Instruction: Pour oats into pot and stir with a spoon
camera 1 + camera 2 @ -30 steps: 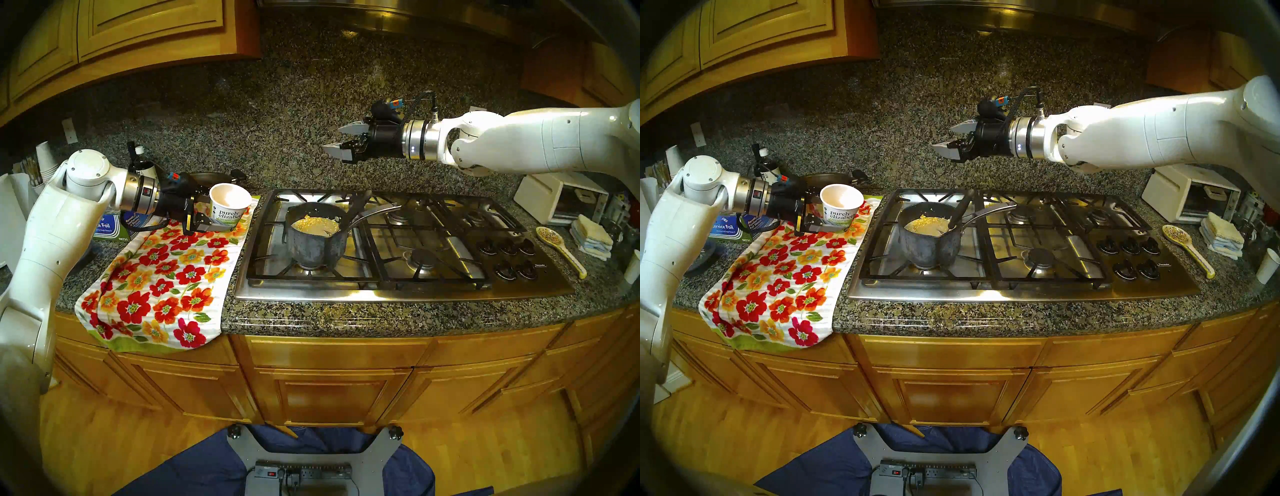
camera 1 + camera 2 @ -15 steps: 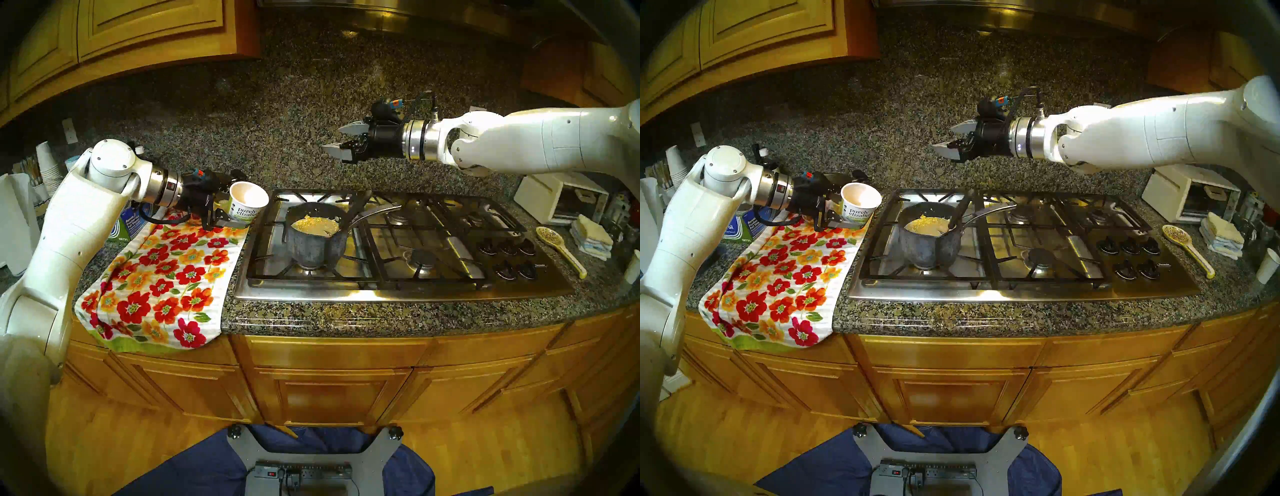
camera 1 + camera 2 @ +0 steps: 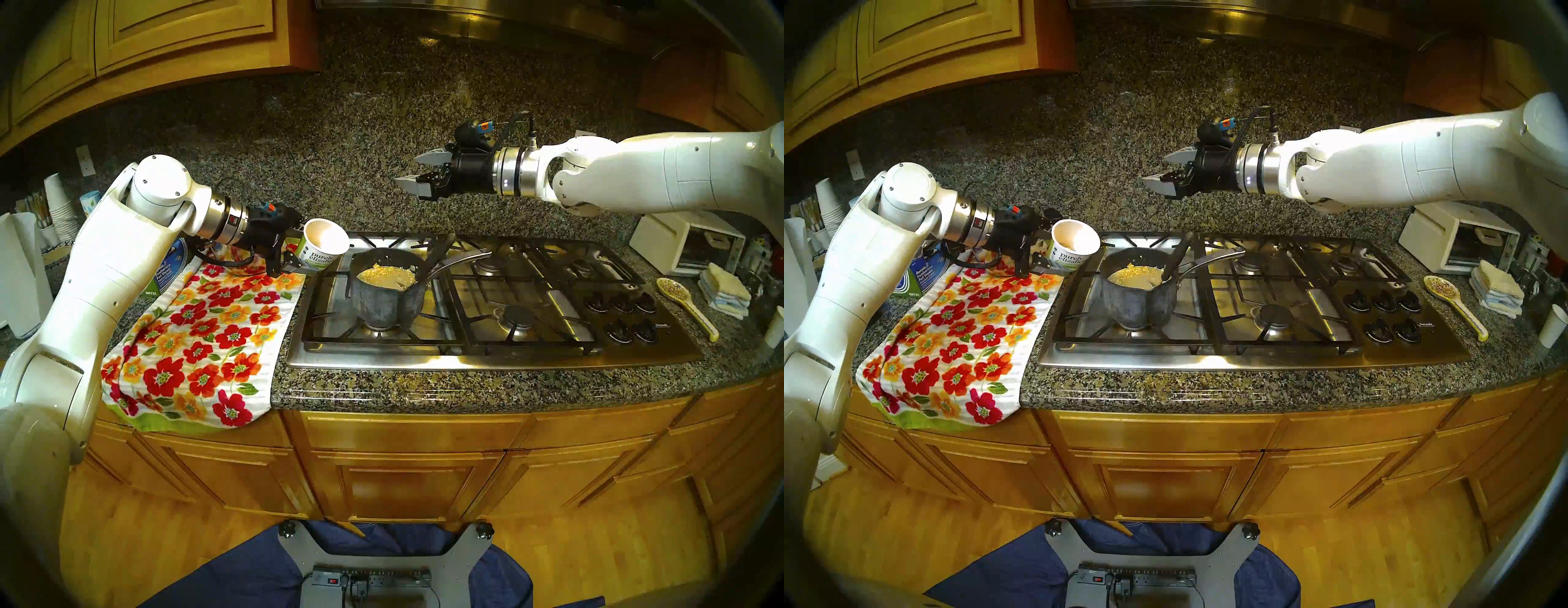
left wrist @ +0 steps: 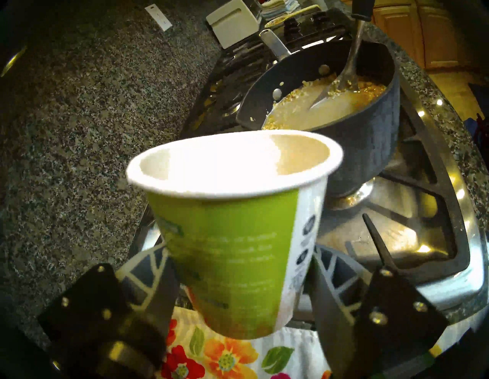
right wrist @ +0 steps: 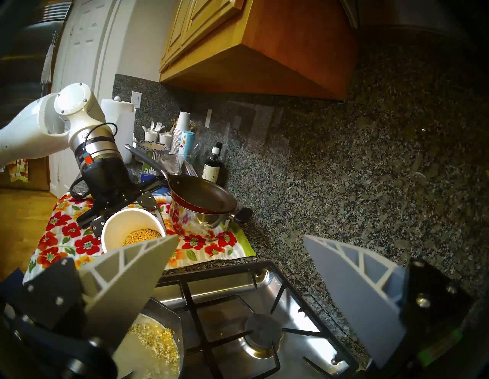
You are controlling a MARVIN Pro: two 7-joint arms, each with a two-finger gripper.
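Note:
My left gripper (image 3: 305,259) is shut on the white "purely elizabeth" paper cup (image 3: 324,248), tilted toward the pot, just left of its rim over the stove's left edge. The cup also shows in the left wrist view (image 4: 232,238), green band facing the camera. Oats (image 5: 141,237) lie inside the cup. The dark grey pot (image 3: 382,301) stands on the front left burner and holds pale liquid with oats (image 3: 384,276). The dark spoon (image 3: 432,259) leans in the pot against its right rim. My right gripper (image 3: 407,169) is open and empty, high above the stove behind the pot.
A floral towel (image 3: 203,339) covers the counter left of the steel stove (image 3: 488,356). A red frying pan (image 5: 203,198) rests on a shiny steel pot behind the cup. A cream speckled spoon (image 3: 685,303), folded cloths (image 3: 723,293) and a toaster oven (image 3: 687,242) are at the right.
My left arm carried the cup to the right, from over the towel to the stove's left edge beside the pot, and tilted it toward the pot. The right arm has not moved.

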